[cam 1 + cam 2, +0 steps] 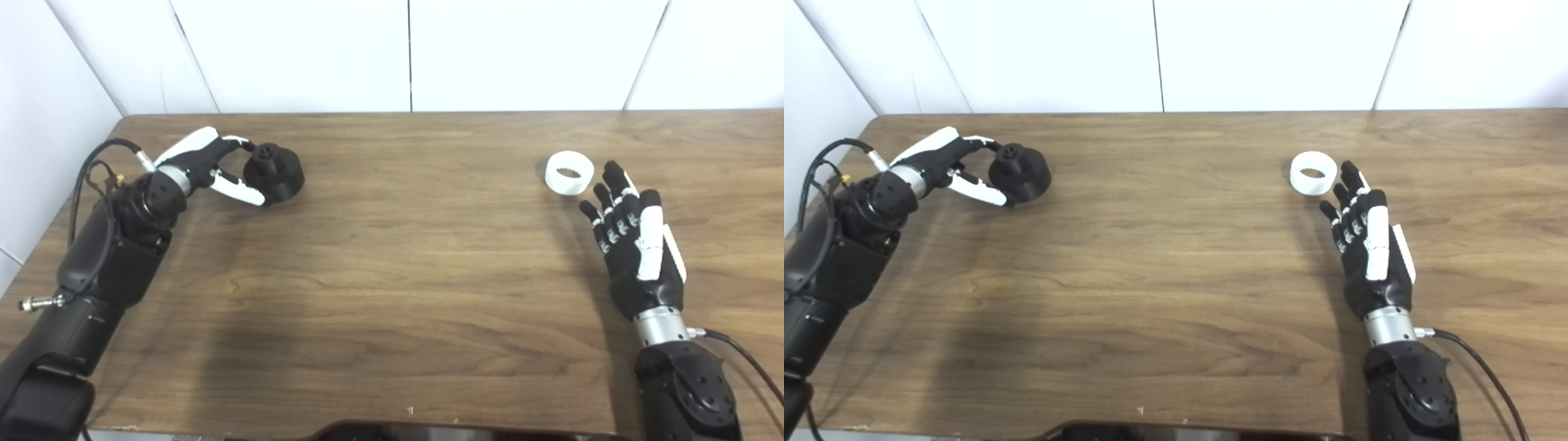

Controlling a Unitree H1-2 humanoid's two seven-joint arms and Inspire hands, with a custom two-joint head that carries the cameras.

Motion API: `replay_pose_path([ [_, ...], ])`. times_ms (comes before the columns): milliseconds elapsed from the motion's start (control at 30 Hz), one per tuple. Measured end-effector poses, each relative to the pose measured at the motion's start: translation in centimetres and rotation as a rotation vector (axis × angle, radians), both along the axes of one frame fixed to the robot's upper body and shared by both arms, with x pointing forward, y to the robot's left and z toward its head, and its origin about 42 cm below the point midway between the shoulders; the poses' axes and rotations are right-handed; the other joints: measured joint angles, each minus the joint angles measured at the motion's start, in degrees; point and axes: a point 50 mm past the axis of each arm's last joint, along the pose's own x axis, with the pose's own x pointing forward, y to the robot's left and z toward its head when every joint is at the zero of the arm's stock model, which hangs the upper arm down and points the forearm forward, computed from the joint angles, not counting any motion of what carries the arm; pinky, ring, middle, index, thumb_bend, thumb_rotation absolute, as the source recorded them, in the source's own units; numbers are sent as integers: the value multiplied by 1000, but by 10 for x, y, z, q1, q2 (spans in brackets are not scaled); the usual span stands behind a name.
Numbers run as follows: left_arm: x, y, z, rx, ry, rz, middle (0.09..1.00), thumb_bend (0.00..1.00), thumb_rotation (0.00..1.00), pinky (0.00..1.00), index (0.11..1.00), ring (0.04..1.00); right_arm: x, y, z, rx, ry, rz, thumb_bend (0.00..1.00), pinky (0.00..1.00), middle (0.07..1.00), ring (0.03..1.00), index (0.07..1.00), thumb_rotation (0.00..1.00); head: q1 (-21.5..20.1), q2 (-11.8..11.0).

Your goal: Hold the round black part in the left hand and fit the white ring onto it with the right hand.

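Note:
The round black part (pixel 275 173) stands on the wooden table (pixel 392 275) at the far left, with a small knob on top. My left hand (pixel 199 165) is just left of it, fingers apart. One finger reaches the knob from behind and the thumb lies along the part's near side, without a closed hold. The white ring (pixel 569 173) lies flat on the table at the right. My right hand (pixel 634 239) is open with its fingers stretched out, its fingertips (pixel 603 196) just short of the ring on its near right side and holding nothing.
White wall panels close off the table's back and left sides. A cable (pixel 747 361) trails from the right wrist towards the right edge. A dark object (pixel 392 429) shows at the table's near edge.

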Motion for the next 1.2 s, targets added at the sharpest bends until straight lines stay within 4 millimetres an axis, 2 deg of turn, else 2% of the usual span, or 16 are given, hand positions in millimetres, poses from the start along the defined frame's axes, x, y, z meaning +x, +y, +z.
replay_pose_path([
  [567, 2, -11, -7, -8, -13, -2, 1000, 972, 262, 873, 867, 1000, 0, -1, 0, -2, 0, 4, 536, 944, 1000, 1000, 946, 1000, -4, -1],
  [967, 4, -15, -10, 3, -36, -19, 1000, 935, 236, 909, 854, 1000, -1, -2, 0, -1, -1, 2, 549, 947, 1000, 1000, 947, 1000, -7, 0],
  [1100, 4, -16, -11, 5, -41, -19, 991, 883, 196, 905, 834, 1000, -1, -3, 0, -1, -1, 2, 555, 949, 1000, 1000, 947, 1000, -8, 0],
  [1200, 5, -16, -13, 7, -56, -9, 960, 820, 133, 897, 774, 1000, -2, -4, 0, 6, -2, -1, 559, 950, 1000, 1000, 943, 1000, -7, 0],
])
